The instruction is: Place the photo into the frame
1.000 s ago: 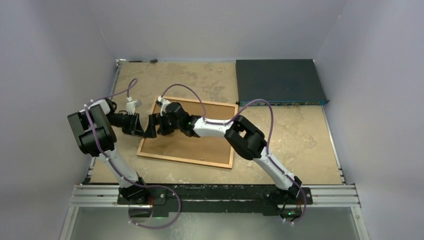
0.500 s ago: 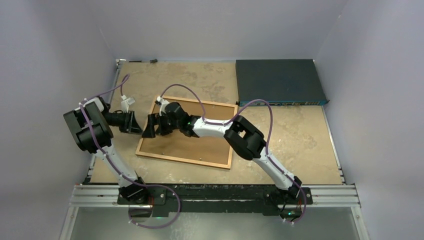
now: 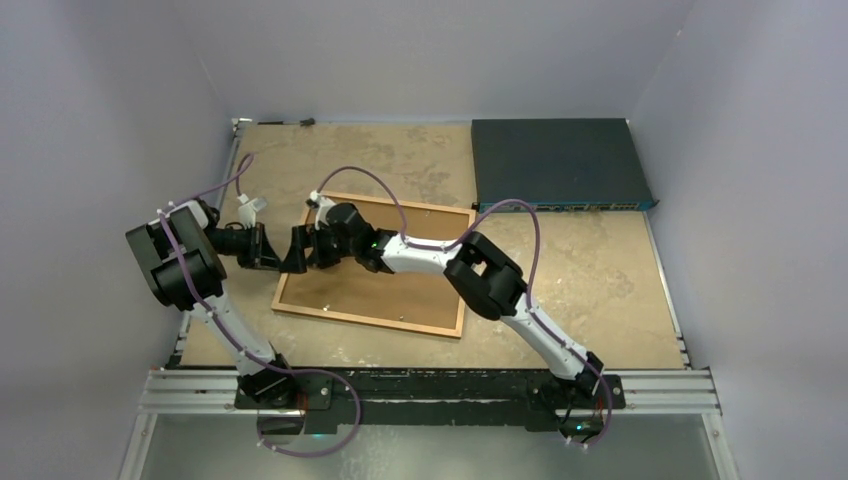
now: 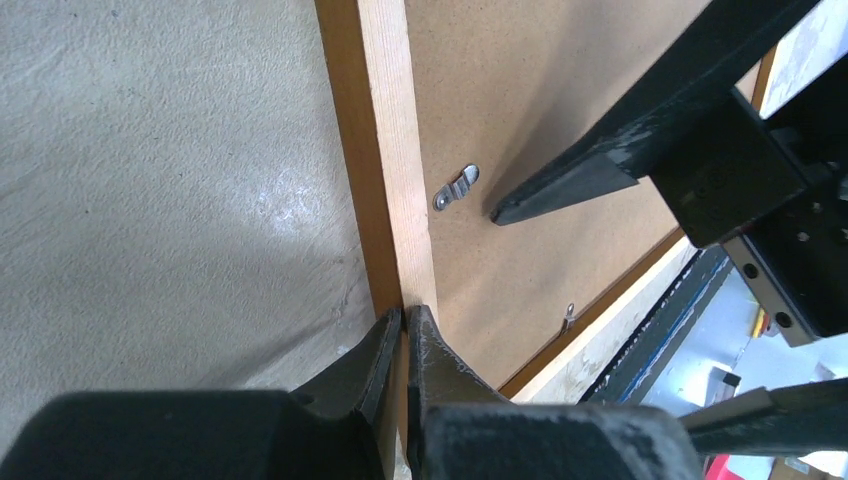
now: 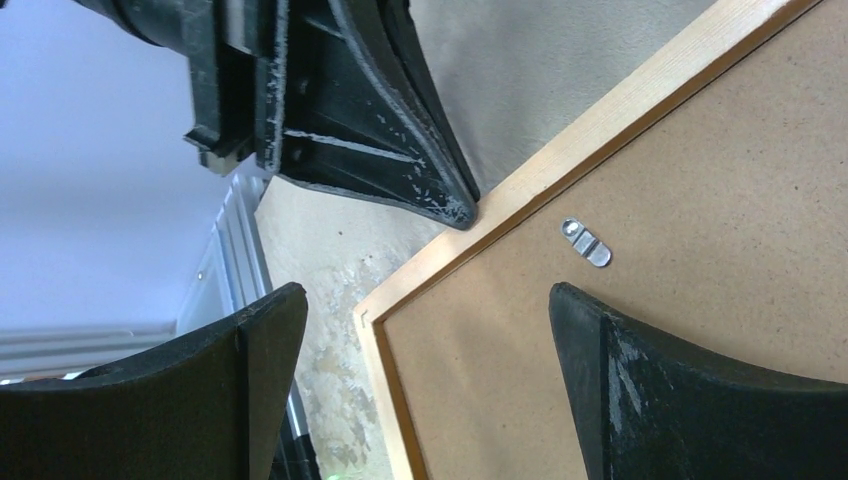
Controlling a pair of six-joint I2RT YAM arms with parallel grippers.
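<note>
Pinning the rim of the frame (image 4: 385,120) at centre-left, left gripper (image 4: 405,318) sits clenched; right gripper (image 5: 425,300), splayed wide, seemingly must work the clip (image 4: 457,187) next.

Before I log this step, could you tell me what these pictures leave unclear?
- Photo: in no view; the backing board covers the frame's inside, so whether it lies beneath cannot be told.
- Frame's front: faces down in every view.
- Left pincer: shut at the frame's edge in the left wrist view; its own fingers hide whether anything thin is pinched.
- Top view: the right arm covers part of the board.
</note>
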